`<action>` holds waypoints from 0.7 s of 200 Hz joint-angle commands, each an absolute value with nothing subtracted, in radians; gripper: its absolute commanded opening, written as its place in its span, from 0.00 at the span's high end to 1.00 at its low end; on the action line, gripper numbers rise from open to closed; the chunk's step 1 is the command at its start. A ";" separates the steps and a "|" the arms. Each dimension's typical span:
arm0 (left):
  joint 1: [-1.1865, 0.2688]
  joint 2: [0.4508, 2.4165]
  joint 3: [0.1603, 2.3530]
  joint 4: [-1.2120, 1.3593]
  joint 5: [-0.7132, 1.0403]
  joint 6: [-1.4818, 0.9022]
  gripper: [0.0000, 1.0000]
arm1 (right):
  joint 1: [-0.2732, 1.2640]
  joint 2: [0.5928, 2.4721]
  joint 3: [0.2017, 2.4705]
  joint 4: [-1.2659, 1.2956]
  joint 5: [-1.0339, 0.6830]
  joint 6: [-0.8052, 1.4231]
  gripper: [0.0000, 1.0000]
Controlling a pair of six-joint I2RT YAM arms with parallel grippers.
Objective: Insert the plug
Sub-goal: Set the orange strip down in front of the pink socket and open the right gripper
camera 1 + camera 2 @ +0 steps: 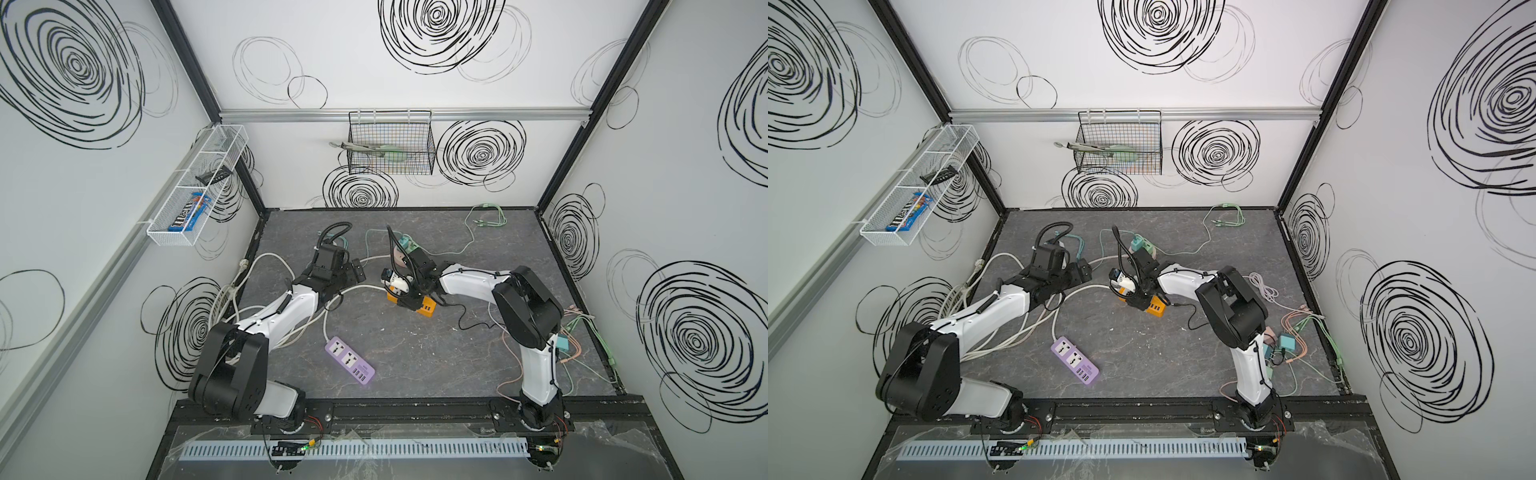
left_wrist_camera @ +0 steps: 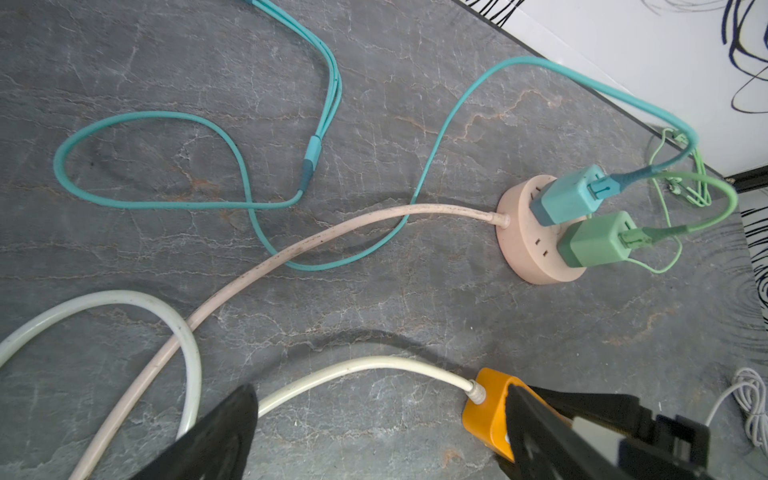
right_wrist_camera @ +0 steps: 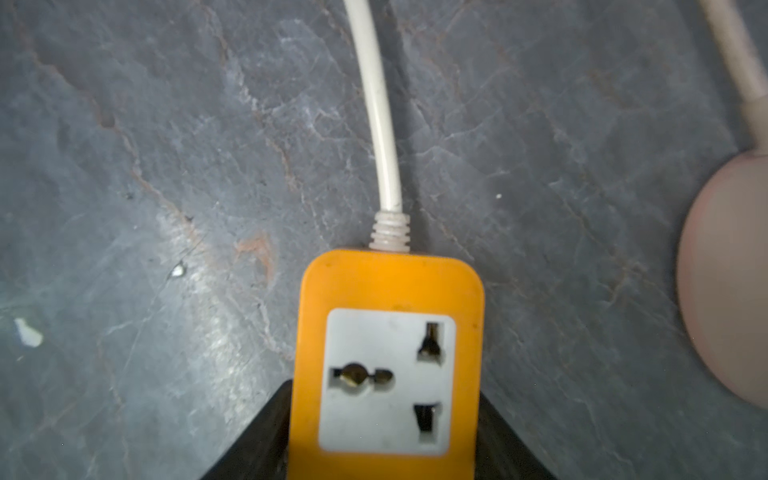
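An orange power strip (image 1: 424,308) (image 1: 1157,310) lies mid-table, its white universal socket (image 3: 386,380) facing up and empty. My right gripper (image 1: 409,297) (image 1: 1139,297) (image 3: 384,436) straddles the strip, and its black fingers (image 3: 257,440) press against both long sides. A thin black cable (image 1: 461,318) ends in a small plug (image 1: 1173,304) at the strip's USB end; I cannot tell whether it sits in a port. My left gripper (image 1: 348,267) (image 1: 1079,271) (image 2: 382,436) stands open above the strip's white cord (image 2: 365,365), holding nothing.
A purple power strip (image 1: 350,360) lies toward the front. A pink round socket hub (image 2: 521,253) carries a teal and a green charger behind the right gripper. Loose cables (image 1: 582,332) pile along the right edge, and white cords (image 1: 232,299) along the left. Wire baskets hang on the walls.
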State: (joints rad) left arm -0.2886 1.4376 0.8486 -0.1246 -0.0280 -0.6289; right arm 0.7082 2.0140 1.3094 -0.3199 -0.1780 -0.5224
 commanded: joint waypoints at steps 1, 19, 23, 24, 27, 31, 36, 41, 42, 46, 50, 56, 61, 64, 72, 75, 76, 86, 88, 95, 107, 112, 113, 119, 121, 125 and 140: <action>-0.281 1.420 0.847 -0.124 -0.050 -0.624 0.04 | 0.706 2.033 1.335 -0.460 -0.238 -0.714 0.40; -0.280 1.421 0.851 -0.133 -0.056 -0.618 0.04 | 0.702 2.018 1.314 -0.447 -0.215 -0.812 0.39; -0.281 1.421 0.851 -0.137 -0.057 -0.617 0.04 | 0.700 2.016 1.312 -0.450 -0.216 -0.835 0.39; -0.281 1.421 0.851 -0.137 -0.057 -0.616 0.04 | 0.699 2.015 1.312 -0.451 -0.217 -0.842 0.39; -0.281 1.420 0.851 -0.139 -0.058 -0.615 0.04 | 0.696 2.014 1.312 -0.457 -0.221 -0.859 0.39; -0.281 1.420 0.853 -0.141 -0.061 -0.614 0.04 | 0.692 2.014 1.314 -0.464 -0.227 -0.880 0.39; -0.281 1.420 0.853 -0.145 -0.063 -0.612 0.04 | 0.685 2.013 1.321 -0.478 -0.237 -0.903 0.39; -0.281 1.420 0.853 -0.147 -0.063 -0.611 0.04 | 0.678 2.015 1.330 -0.491 -0.247 -0.921 0.40; -0.281 1.420 0.853 -0.147 -0.063 -0.611 0.04 | 0.676 2.016 1.331 -0.494 -0.248 -0.924 0.40; -0.280 1.420 0.853 -0.149 -0.065 -0.609 0.04 | 0.669 2.018 1.340 -0.504 -0.255 -0.935 0.40; -0.281 1.420 0.853 -0.151 -0.066 -0.608 0.04 | 0.663 2.022 1.349 -0.514 -0.259 -0.945 0.41; -0.281 1.420 0.853 -0.154 -0.067 -0.607 0.04 | 0.653 2.030 1.366 -0.536 -0.265 -0.964 0.41; -0.281 1.420 0.854 -0.156 -0.067 -0.607 0.04 | 0.646 2.037 1.379 -0.554 -0.268 -0.978 0.41; -0.281 1.420 0.853 -0.158 -0.067 -0.607 0.04 | 0.642 2.041 1.388 -0.567 -0.267 -0.983 0.41; -0.281 1.420 0.853 -0.160 -0.070 -0.607 0.04 | 0.633 2.053 1.410 -0.597 -0.261 -0.999 0.41; -0.281 1.419 0.852 -0.161 -0.070 -0.607 0.04 | 0.629 2.055 1.417 -0.609 -0.259 -1.003 0.41; -0.281 1.419 0.852 -0.162 -0.070 -0.607 0.04 | 0.628 2.056 1.420 -0.613 -0.258 -1.006 0.41; -0.281 1.417 0.850 -0.164 -0.073 -0.607 0.04 | 0.615 2.060 1.434 -0.640 -0.256 -1.026 0.40; -0.281 1.417 0.849 -0.165 -0.073 -0.607 0.04 | 0.612 2.061 1.434 -0.643 -0.257 -1.030 0.40; -0.282 1.414 0.847 -0.167 -0.076 -0.607 0.04 | 0.599 2.056 1.434 -0.645 -0.258 -1.037 0.40; -0.281 1.411 0.845 -0.170 -0.080 -0.605 0.04 | 0.573 2.046 1.429 -0.648 -0.268 -1.052 0.41; -0.281 1.411 0.845 -0.173 -0.081 -0.604 0.04 | 0.562 2.043 1.430 -0.654 -0.272 -1.059 0.41; -0.282 1.411 0.845 -0.174 -0.081 -0.604 0.04 | 0.560 2.042 1.430 -0.654 -0.274 -1.060 0.41; -0.282 1.411 0.846 -0.176 -0.083 -0.603 0.04 | 0.548 2.039 1.429 -0.659 -0.277 -1.068 0.41; -0.282 1.411 0.847 -0.177 -0.084 -0.602 0.04 | 0.543 2.037 1.429 -0.661 -0.278 -1.071 0.41; -0.282 1.411 0.847 -0.178 -0.086 -0.601 0.04 | 0.535 2.035 1.429 -0.664 -0.278 -1.079 0.41; -0.282 1.411 0.848 -0.182 -0.087 -0.600 0.04 | 0.511 2.029 1.423 -0.666 -0.272 -1.097 0.42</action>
